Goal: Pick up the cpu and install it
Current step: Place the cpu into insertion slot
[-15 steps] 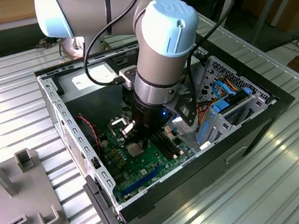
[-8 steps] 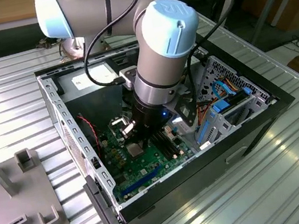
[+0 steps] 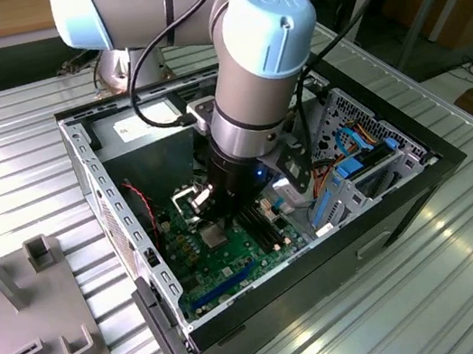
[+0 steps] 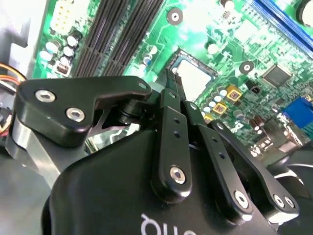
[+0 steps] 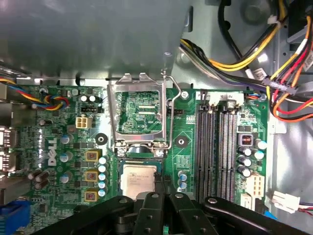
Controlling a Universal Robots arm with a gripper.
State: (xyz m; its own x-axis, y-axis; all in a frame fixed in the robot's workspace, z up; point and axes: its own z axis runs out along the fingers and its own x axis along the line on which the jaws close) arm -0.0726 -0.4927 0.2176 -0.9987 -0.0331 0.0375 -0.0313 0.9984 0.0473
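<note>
The cpu (image 5: 138, 178) is laid flat just beside the gripper (image 5: 164, 182), at eight o'clock in the exterior view; the jaws are drawn together.

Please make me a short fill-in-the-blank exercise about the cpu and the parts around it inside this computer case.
1. The cpu lies in its ___ on the motherboard.
2. The hinged metal load plate stands ___, not closed.
3. The motherboard's colour is ___.
4. The gripper hangs nearest to the ___.
Missing words: socket; open; green; cpu.
</note>
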